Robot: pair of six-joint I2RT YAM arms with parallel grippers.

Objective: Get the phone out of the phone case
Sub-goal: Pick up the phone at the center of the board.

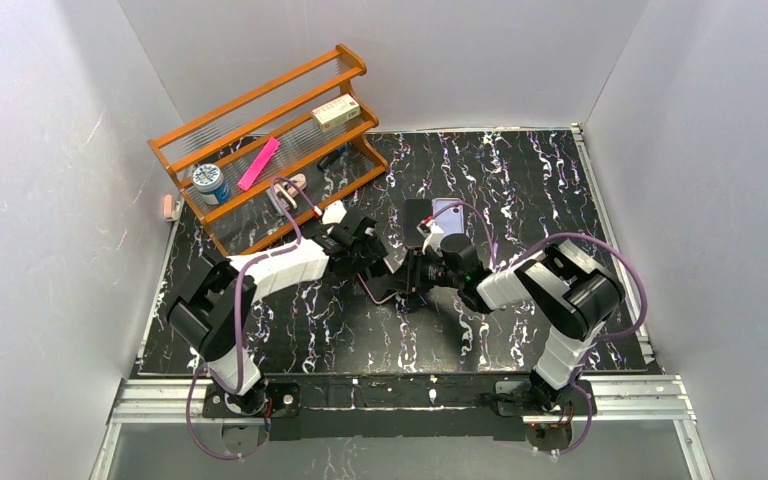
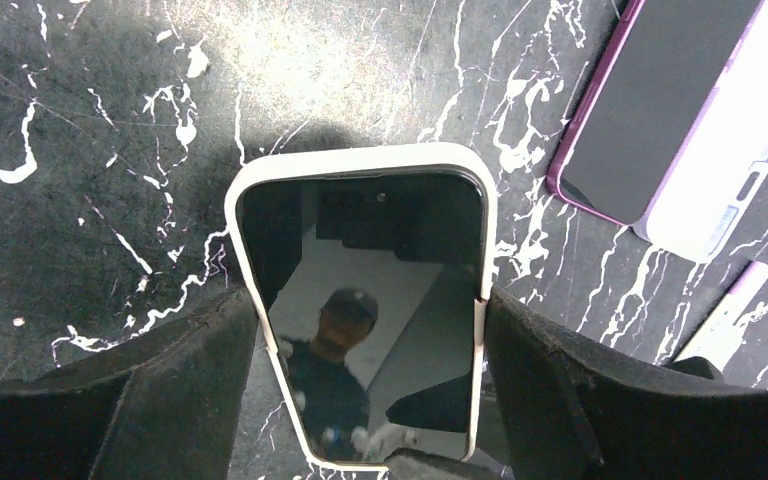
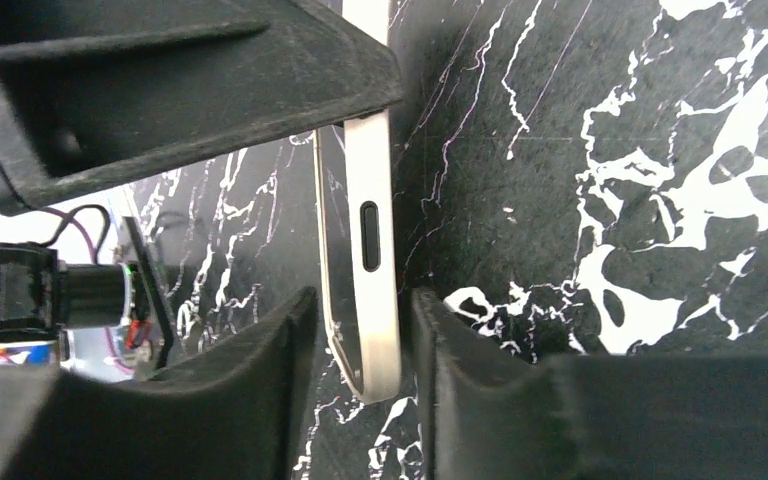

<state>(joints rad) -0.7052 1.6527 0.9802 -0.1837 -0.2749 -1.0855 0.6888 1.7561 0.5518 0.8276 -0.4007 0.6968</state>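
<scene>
surface: black white-veined table (image 1: pixel 290 330), white walls (image 1: pixel 50 200) on three sides, orange rack (image 1: pixel 260 110) well beyond both arms
task item: phone (image 2: pixel 360 280) sits inside a cream phone case (image 2: pixel 360 158), held off the table between the two arms at mid-table
left gripper (image 2: pixel 368 330): fingers (image 2: pixel 185 380) pinch the case across its width, one pad on each long edge; the top end of the case sticks out past the fingertips, screen facing the wrist camera
right gripper (image 3: pixel 360 350): fingers (image 3: pixel 260 380) still closing on the handset's thickness at one end, one on the screen side and one on the back; grip not yet made, with a thin dark line on the back side that I can't resolve
relation: a left finger sits just above the right fingertips on the same case edge, close but not touching, side-button cutout between them
bystanders: purple-cased phone (image 2: pixel 630 120) and white handset (image 2: pixel 730 120) lie flat on the table, beyond and right of the left fingertips, touching each other
step: left holds alone, right still closing on the case, peel not yet done; case lip seated all round the screen as far as visible
next move needs: left holds firm while right peels the case lip off a corner or pushes the phone out from the back; the grip on the long edges may clamp the case onto the phone, so it may need to shift
risk: phone drops once it is free
</scene>
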